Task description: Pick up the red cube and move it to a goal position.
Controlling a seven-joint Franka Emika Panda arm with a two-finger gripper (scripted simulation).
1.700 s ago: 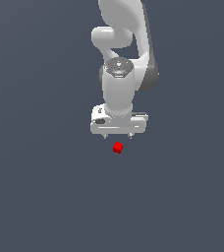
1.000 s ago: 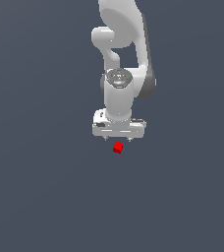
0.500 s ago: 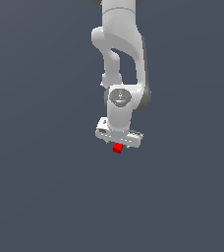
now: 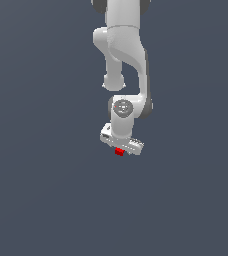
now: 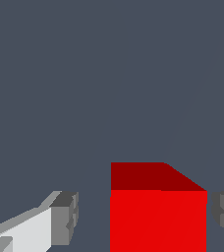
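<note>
Red cube [image 5: 158, 219] sitting btwn gripper [image 5: 143, 216] fingers, partly hidden under white hand in ext view [image 4: 119, 151] | fingers [image 5: 65, 219] spread apart, gap showing on one side, other pad just beside cube, contact unclear | nothing clamped | arm [image 4: 126, 45] hanging over plain grey floor [image 4: 36, 190]

Bright red cube [image 5: 158, 216], white pincer [image 5: 141, 219], grey pads [image 5: 65, 219].
</note>
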